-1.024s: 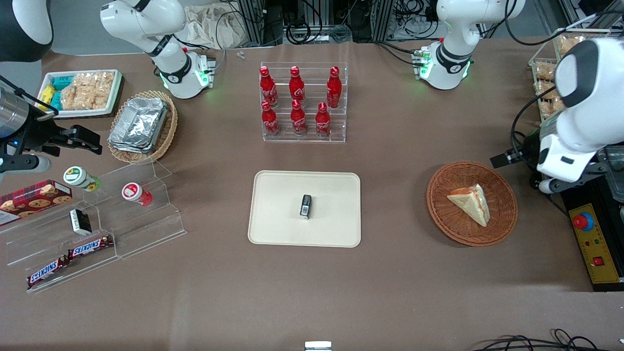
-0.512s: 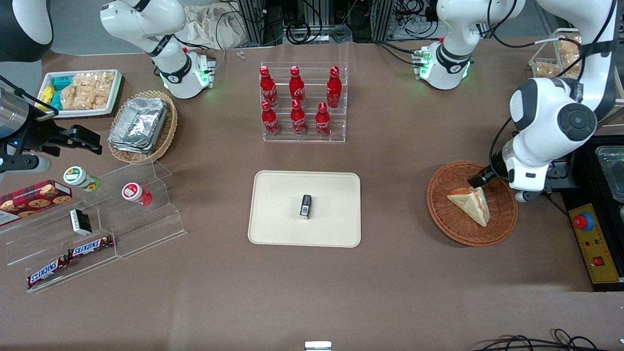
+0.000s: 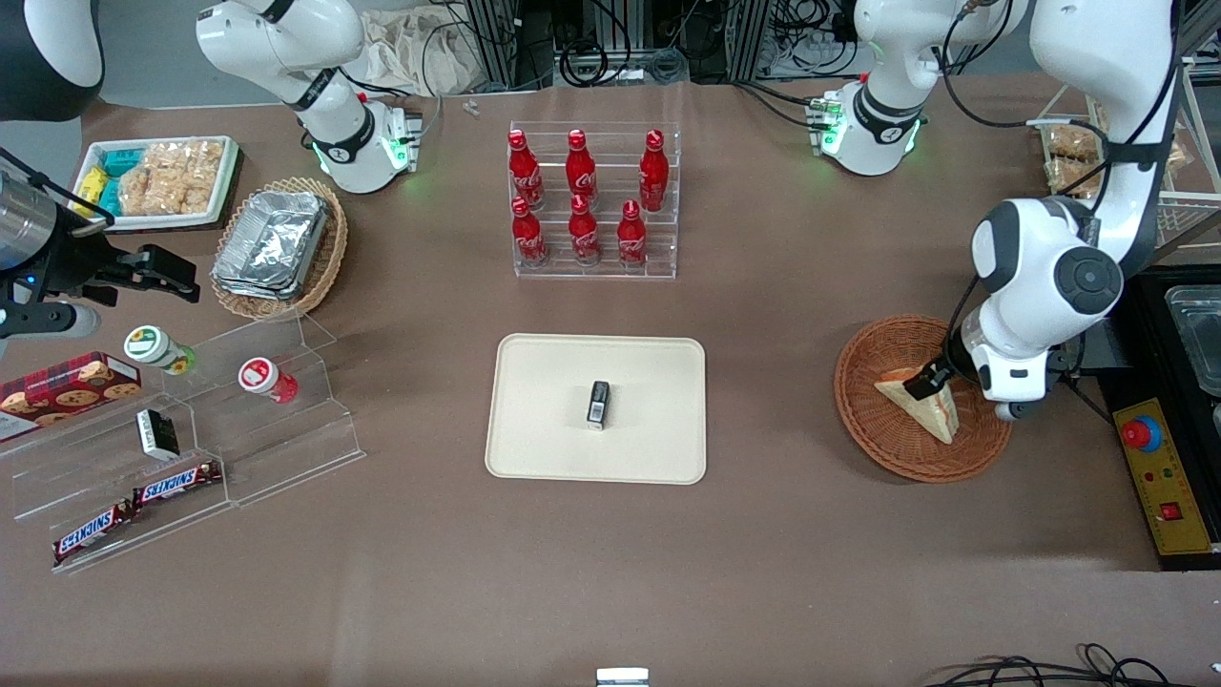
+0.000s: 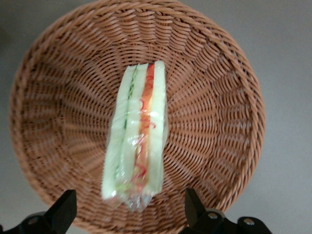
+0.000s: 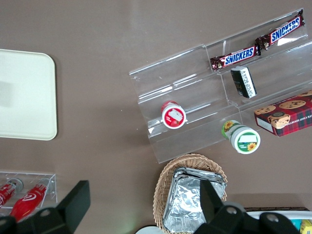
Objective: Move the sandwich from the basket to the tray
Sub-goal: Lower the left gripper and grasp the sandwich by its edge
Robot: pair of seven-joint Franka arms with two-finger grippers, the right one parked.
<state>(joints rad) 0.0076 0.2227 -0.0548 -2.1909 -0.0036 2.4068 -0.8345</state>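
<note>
The sandwich (image 3: 918, 405), a clear-wrapped wedge with red and green filling, lies in the reddish-brown wicker basket (image 3: 882, 441) toward the working arm's end of the table. The left arm's gripper (image 3: 940, 384) hangs just above the sandwich, over the basket. In the left wrist view the sandwich (image 4: 137, 146) lies cut edge up in the basket (image 4: 209, 97). The gripper (image 4: 129, 215) is open, with one black fingertip (image 4: 66, 212) on each side of the sandwich's wrapped end, apart from it. The cream tray (image 3: 544, 434) lies mid-table and also shows in the right wrist view (image 5: 24, 97).
A small black box (image 3: 598, 404) lies on the tray. A clear rack of red bottles (image 3: 591, 205) stands farther from the camera than the tray. A yellow control box with a red button (image 3: 1154, 468) sits beside the basket at the table's end.
The left arm has swung in from the table's end and come down over the basket. Its gripper now sits just above the sandwich. The sandwich has not moved.
</note>
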